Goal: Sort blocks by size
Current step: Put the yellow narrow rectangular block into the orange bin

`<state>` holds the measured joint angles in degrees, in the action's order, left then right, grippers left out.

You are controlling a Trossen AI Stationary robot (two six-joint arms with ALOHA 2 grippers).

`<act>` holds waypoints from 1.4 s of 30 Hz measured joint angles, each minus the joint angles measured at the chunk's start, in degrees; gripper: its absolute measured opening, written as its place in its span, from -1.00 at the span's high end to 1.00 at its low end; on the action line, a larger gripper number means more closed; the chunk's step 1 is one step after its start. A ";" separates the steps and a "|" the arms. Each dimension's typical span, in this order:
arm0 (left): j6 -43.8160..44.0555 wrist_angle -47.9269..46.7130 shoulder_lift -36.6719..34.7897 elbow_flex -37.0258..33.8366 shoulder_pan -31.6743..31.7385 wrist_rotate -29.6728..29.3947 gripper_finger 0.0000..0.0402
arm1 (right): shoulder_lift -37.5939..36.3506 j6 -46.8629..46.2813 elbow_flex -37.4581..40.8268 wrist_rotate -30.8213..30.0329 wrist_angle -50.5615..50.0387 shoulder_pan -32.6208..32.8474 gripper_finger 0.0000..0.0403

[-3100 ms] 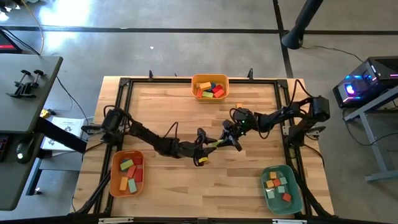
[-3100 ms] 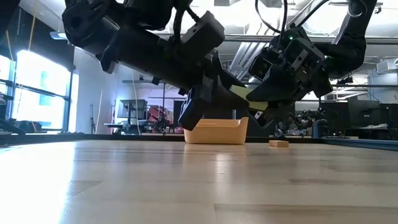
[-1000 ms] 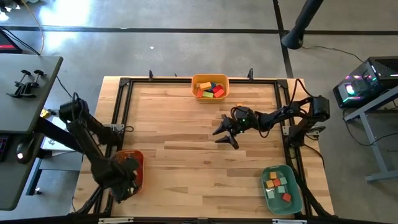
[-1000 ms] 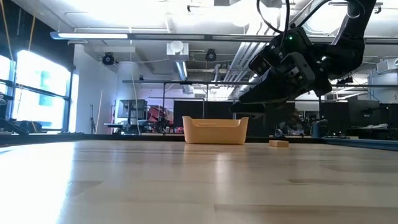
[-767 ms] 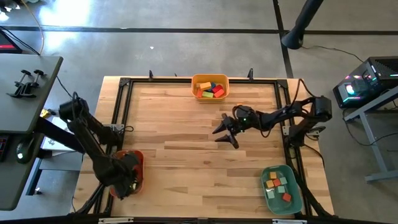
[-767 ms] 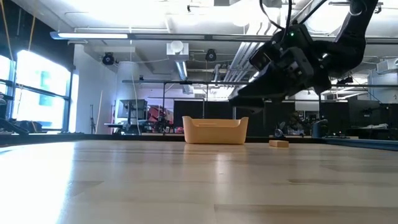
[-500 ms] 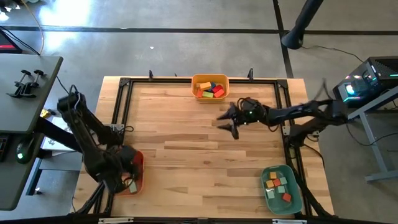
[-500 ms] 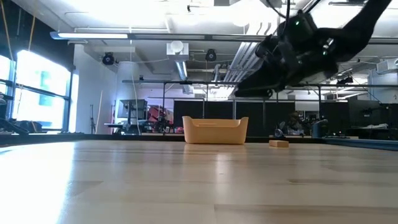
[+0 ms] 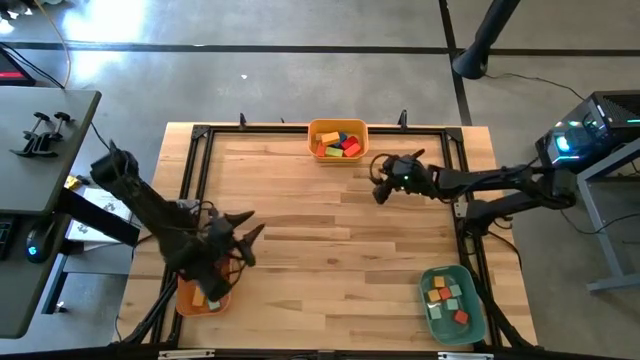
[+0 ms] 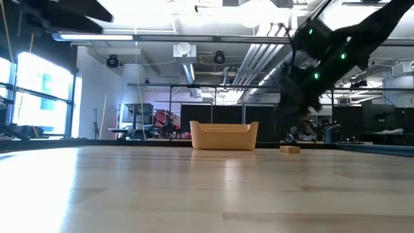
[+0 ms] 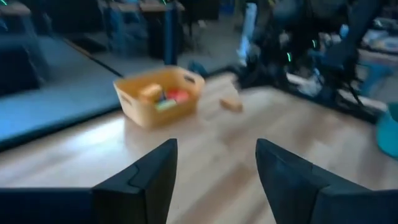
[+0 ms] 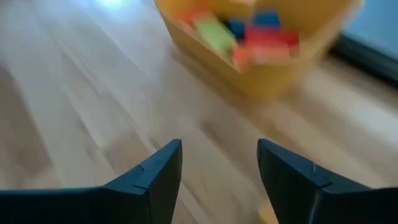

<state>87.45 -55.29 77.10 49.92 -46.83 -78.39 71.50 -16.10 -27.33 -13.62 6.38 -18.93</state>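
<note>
The right gripper (image 9: 381,190), fingers apart and empty, hovers near the table's far edge, closest to the lone wooden block (image 10: 290,149) beside the orange bin (image 9: 338,139).

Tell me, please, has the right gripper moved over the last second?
Yes. In the high view the right gripper has swung toward the table's far edge and now sits nearer the top orange bin than before.
</note>
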 joint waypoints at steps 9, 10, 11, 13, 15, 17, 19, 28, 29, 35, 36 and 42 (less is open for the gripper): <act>-28.67 29.32 5.53 -1.82 11.26 -5.74 0.01 | 8.21 -3.14 -0.42 -2.60 -2.09 -2.13 -0.14; -32.17 32.67 6.02 -1.82 12.23 -5.75 0.01 | 8.77 -3.22 -0.84 -3.62 -2.70 -2.24 -0.16; -35.36 35.55 6.43 -1.82 13.07 -5.49 0.01 | 9.25 -3.96 -1.11 -5.31 -3.22 -2.24 -0.17; -41.50 40.83 7.16 -1.82 14.59 -3.09 0.01 | 9.95 -6.83 -1.16 -9.68 -3.44 -2.23 -0.18; -46.83 44.48 7.79 -1.82 15.96 0.77 0.01 | 10.76 -8.02 -1.07 -13.64 -3.37 -2.22 -0.18; -50.56 46.82 8.28 -1.82 17.26 3.89 0.01 | 11.97 -8.93 -1.07 -15.41 -3.48 -2.36 -0.18; -52.29 48.46 8.44 -1.82 18.48 6.09 0.01 | 13.65 -9.55 -1.05 -14.89 -2.72 -3.01 -0.18; -57.20 54.80 8.42 -1.82 21.00 13.72 0.01 | 24.62 -12.23 -1.29 -12.11 6.01 -2.24 -0.15; -58.11 55.86 8.44 -1.82 21.00 14.66 0.01 | 25.19 -12.30 -1.33 -12.32 6.37 -1.44 -0.12; -61.62 59.74 8.44 -1.82 19.98 19.06 0.01 | 25.58 -10.64 -1.38 -12.03 6.61 6.74 0.30; -61.60 59.91 8.44 -1.82 19.76 19.36 0.01 | 25.58 -10.60 -1.38 -11.21 7.04 8.23 0.36; -66.08 62.68 8.44 -1.82 18.86 21.15 0.01 | 25.97 -3.21 -0.83 2.25 17.28 16.28 0.35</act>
<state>21.37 7.39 85.54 48.10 -27.97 -57.24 97.47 -19.31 -28.17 -11.36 23.66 -2.65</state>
